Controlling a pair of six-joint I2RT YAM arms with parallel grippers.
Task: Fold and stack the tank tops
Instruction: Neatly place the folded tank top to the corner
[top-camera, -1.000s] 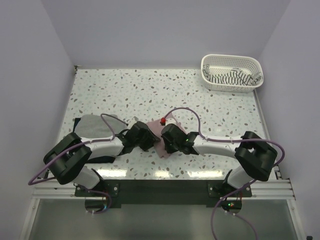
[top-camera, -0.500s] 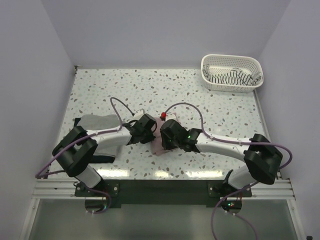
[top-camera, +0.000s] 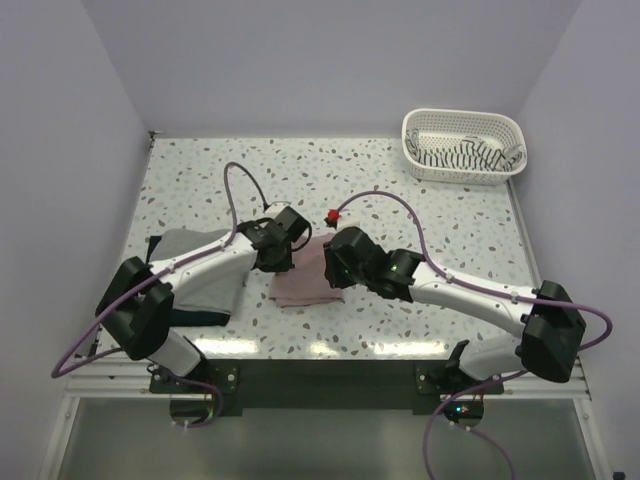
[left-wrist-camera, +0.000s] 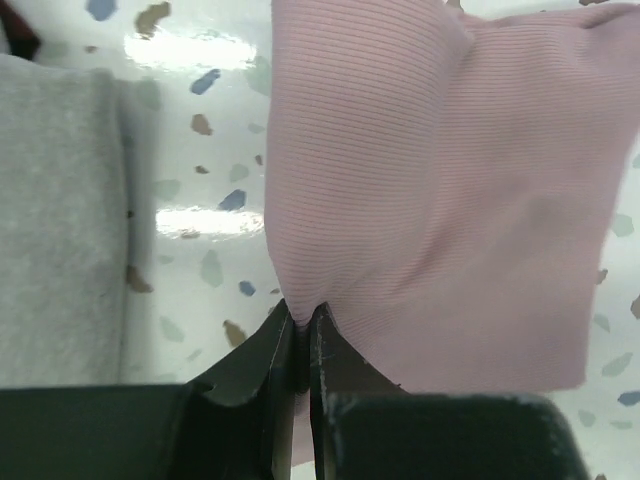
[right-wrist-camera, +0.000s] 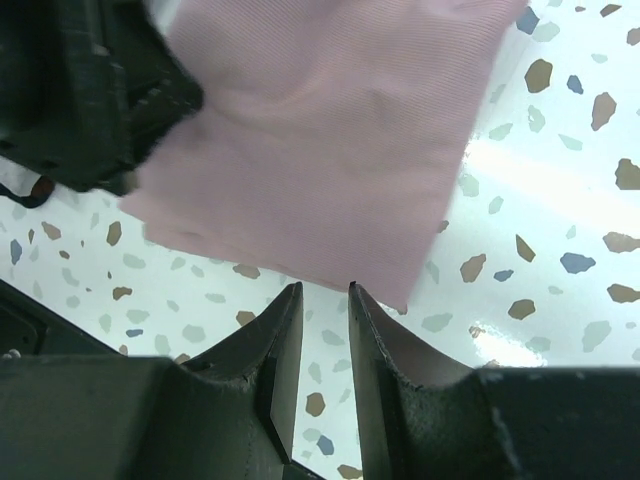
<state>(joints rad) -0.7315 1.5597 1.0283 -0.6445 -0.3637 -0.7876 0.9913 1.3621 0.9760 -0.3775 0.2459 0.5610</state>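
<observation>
Top external: pink tank top (top-camera: 303, 284) on speckled table (top-camera: 300, 170), pale lavender walls (top-camera: 330, 60) around.

Centre tank top (top-camera: 303, 283) between left pincer (left-wrist-camera: 300, 315) and right pincer (right-wrist-camera: 325, 295) — basket (top-camera: 463, 145) far right

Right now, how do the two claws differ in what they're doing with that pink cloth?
The left gripper has its jaws pinched shut on an edge of the pink tank top; the right gripper has its jaws slightly apart with nothing between them. The left one holds the cloth; the right one only points at its edge, over the speckled table. Both are black, two-fingered, and at the same pink top.
</observation>
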